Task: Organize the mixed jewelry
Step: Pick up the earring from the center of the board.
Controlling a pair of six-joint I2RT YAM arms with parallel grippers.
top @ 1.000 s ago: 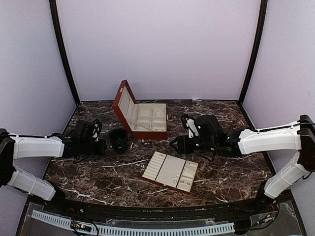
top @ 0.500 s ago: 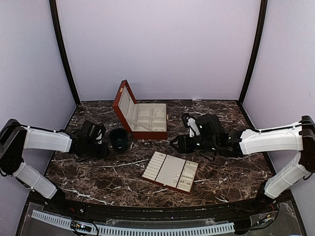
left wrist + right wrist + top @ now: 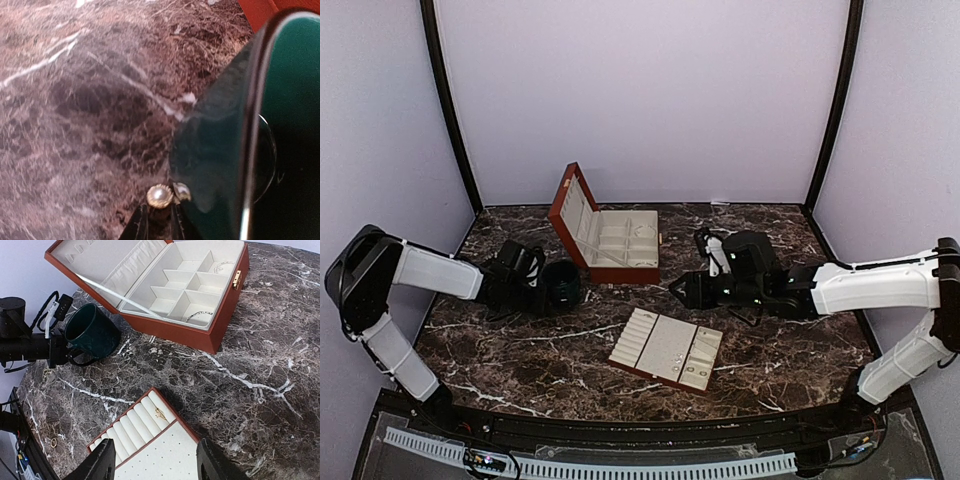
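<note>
Pearl stud (image 3: 160,196) seen at the tips of the left end effector (image 3: 158,214), beside the green cup (image 3: 215,150).
Whether it is gripped cannot be told; the right end effector (image 3: 160,461) is spread wide above the tray (image 3: 155,447).

Glossy green cup (image 3: 217,145) on veined marble table (image 3: 75,100) (pearly, gold-rimmed stud (image 3: 159,196)).

Pearl stud (image 3: 159,196) w/ gold rim, at tips of left fingers (image 3: 139,224), just beside green cup (image 3: 215,150). Thin chains (image 3: 199,315) in box (image 3: 220,335) compartments. Gold piece (image 3: 160,413) on tray (image 3: 165,460) roll. Small ring (image 3: 53,442) flat on worktop (image 3: 260,390).
</note>
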